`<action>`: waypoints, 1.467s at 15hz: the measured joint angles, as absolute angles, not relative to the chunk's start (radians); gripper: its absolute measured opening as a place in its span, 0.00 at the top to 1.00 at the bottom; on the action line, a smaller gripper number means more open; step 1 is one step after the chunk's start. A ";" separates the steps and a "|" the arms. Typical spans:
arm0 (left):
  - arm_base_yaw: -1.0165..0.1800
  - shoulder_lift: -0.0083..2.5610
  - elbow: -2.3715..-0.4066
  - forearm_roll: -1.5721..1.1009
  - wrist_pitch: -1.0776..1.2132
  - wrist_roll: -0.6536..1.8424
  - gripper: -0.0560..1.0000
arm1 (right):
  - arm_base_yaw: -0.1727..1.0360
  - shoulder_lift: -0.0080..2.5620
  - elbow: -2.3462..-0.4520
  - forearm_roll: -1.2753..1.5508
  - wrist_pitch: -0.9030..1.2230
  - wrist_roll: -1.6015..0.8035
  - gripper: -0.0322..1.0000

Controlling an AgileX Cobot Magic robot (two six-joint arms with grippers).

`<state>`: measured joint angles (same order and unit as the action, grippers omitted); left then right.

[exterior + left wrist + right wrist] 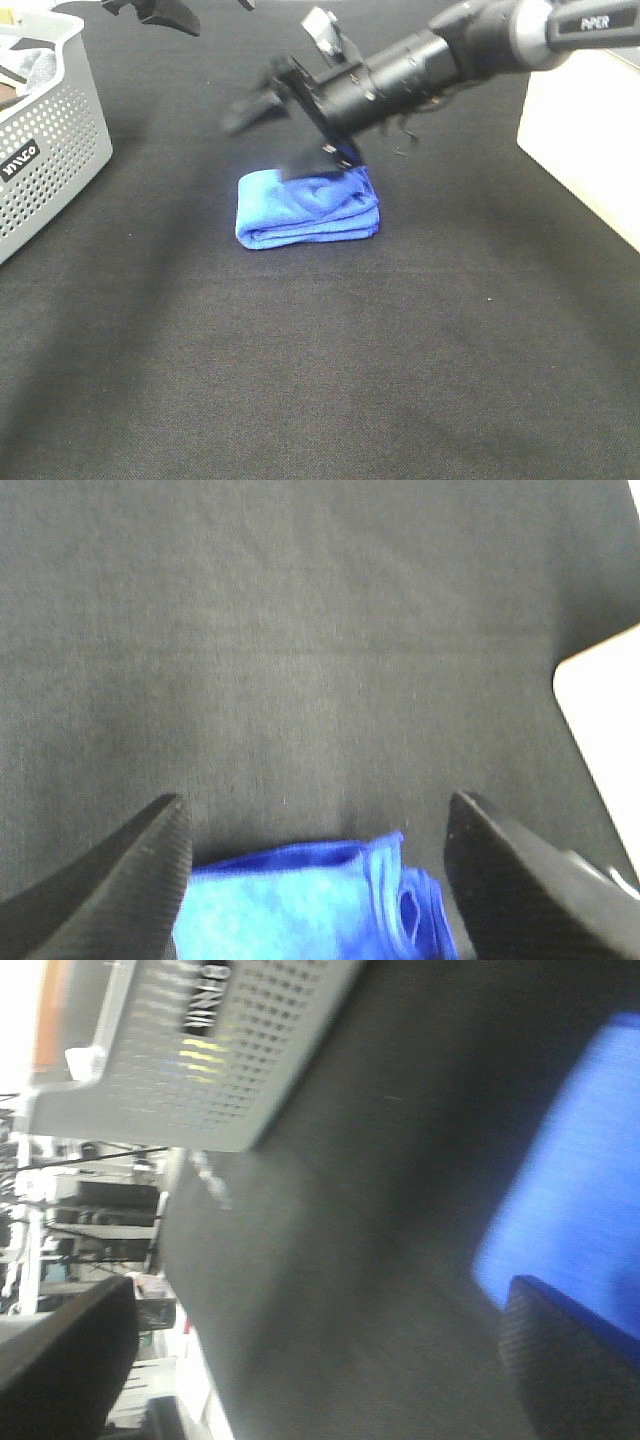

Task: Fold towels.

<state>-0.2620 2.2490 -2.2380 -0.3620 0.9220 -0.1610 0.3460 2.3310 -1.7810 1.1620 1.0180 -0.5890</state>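
Exterior high: folded towel [307, 208] mid-table, right claw [285, 135] wide at its far edge, left claw [315, 880] wide.

Looks like a robotics lab or test bench, not anyone's home. The whole work surface is a black cloth-covered table [330, 380] with a perforated grey plastic basket [50, 160] parked at 9 o'clock and a plain white box [585, 140] at 3 o'clock. In the right wrist view, beyond the table edge, there's blurry dark racks or equipment stands [105, 1220] in a bright room.
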 joint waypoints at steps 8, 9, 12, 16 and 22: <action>-0.262 2.249 -2.238 -0.354 0.969 -0.161 0.30 | 0.232 2.385 -1.781 1.004 1.037 -0.526 0.08; -0.262 2.249 -2.238 -0.351 0.983 -0.157 0.30 | 0.232 2.396 -1.780 0.986 1.041 -0.510 0.08; -0.262 2.238 -2.238 -0.294 1.044 -0.133 0.30 | 0.232 2.391 -1.779 0.960 1.050 -0.486 0.09; -0.262 2.178 -2.238 -0.167 1.163 -0.128 0.30 | 0.217 2.355 -1.779 0.924 1.070 -0.475 0.10; -0.262 2.066 -2.238 0.008 1.214 -0.123 0.30 | 0.170 2.308 -1.779 0.728 1.110 -0.363 0.10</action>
